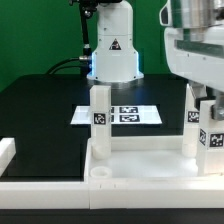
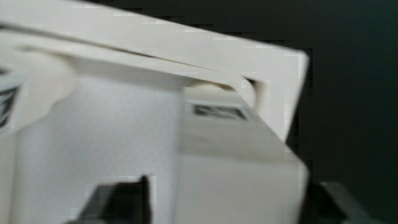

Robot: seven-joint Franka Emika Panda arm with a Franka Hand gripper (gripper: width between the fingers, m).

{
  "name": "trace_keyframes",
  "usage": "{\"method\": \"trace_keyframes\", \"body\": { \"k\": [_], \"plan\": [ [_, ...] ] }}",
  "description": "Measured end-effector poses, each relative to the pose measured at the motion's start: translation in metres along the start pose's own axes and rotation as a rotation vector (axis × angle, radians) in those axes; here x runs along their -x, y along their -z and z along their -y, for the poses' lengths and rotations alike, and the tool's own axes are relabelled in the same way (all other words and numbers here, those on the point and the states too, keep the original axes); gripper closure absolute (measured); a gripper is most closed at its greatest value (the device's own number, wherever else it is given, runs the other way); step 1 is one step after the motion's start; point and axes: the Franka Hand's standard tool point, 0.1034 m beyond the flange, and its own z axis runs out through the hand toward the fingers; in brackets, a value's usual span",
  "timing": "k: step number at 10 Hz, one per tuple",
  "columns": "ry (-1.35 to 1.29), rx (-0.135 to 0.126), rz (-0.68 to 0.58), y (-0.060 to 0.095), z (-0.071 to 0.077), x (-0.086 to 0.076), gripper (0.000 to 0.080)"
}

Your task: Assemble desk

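The white desk tabletop (image 1: pixel 145 160) lies upside down at the front of the table. One leg (image 1: pixel 100 118) stands in its corner on the exterior view's left, and another leg (image 1: pixel 190 120) stands at the right. My gripper (image 1: pixel 207 106) comes down from above at the far right and is half open around a third tagged leg (image 1: pixel 213 136), standing upright at the tabletop's right corner. In the wrist view this leg (image 2: pixel 231 150) is in the gap between my gripper's (image 2: pixel 228 208) dark fingers (image 2: pixel 125 205), over the tabletop (image 2: pixel 143 50). A round corner socket (image 1: pixel 100 172) at the front left stands open.
The marker board (image 1: pixel 118 115) lies flat behind the desk. The robot base (image 1: pixel 112 50) stands at the back. Low white border walls run along the front (image 1: pixel 60 192) and the left edge (image 1: pixel 6 150). The table surface is black.
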Motion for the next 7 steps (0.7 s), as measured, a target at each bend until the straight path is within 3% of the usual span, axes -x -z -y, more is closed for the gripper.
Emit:
{"method": "trace_keyframes", "body": {
  "k": [2, 4, 5, 7],
  "plan": [
    [0.080, 0.002, 0.001, -0.0018, -0.0018, 0.0006, 0.0175],
    [0.295, 0.015, -0.014, -0.0012, -0.0019, -0.0007, 0.0157],
    [0.499, 0.055, -0.059, 0.0006, 0.0007, 0.0020, 0.0151],
    [0.891, 0.092, -0.078, -0.0019, 0.0051, 0.0057, 0.0151]
  ]
}}
